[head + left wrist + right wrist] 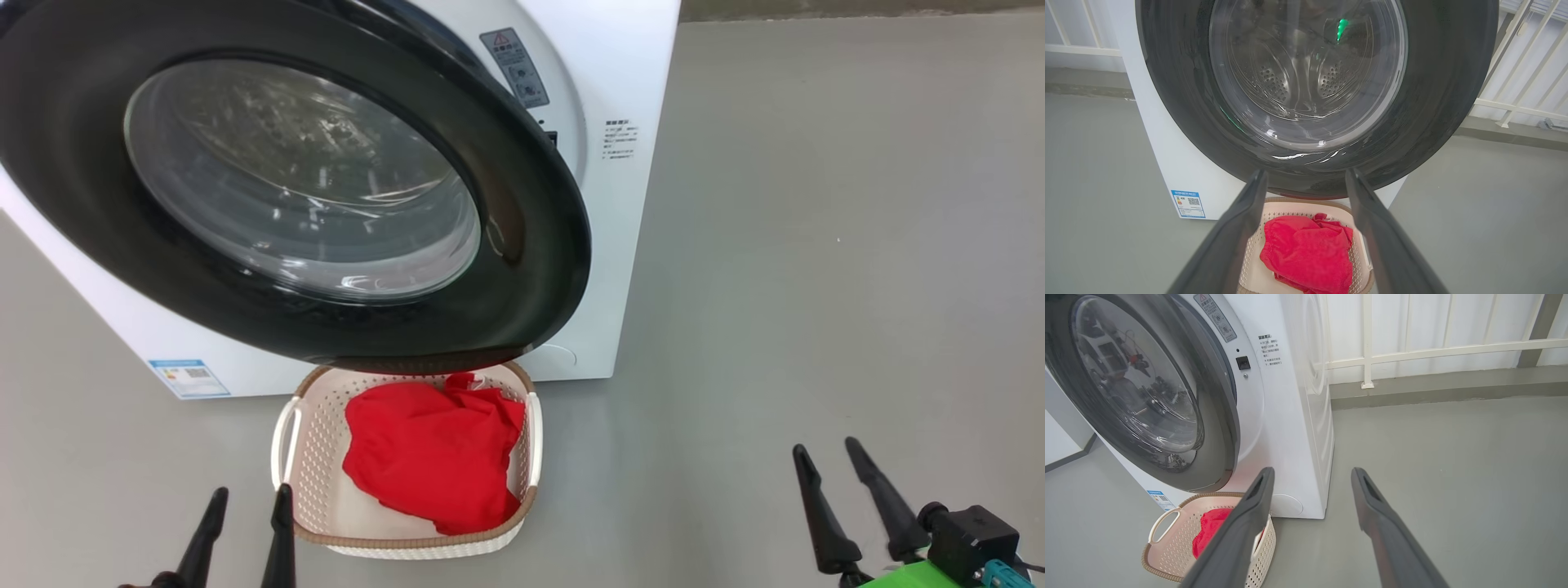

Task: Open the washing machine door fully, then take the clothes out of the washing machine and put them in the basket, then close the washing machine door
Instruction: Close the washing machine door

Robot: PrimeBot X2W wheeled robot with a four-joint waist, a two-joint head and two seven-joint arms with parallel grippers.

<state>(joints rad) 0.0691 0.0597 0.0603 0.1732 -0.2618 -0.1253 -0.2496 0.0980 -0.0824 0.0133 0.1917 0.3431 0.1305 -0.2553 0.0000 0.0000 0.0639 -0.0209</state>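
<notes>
Left pincer (251, 490) and right pincer (824, 445) gape empty — clothes (433, 461) in basket (408, 541).

The washing machine door (531, 269) has a glossy black rim and smooth clear glass window (302, 180), the washing machine (629, 245) a smooth white casing and perforated shiny steel drum (1271, 81); the clothes (433, 457) are soft red cloth, the basket (314, 457) perforated cream plastic with woven-look brown rim, the floor (816, 245) matt grey.

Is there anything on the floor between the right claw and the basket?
No. In the head view, just bare grey floor lies between the right gripper and the basket.
</notes>
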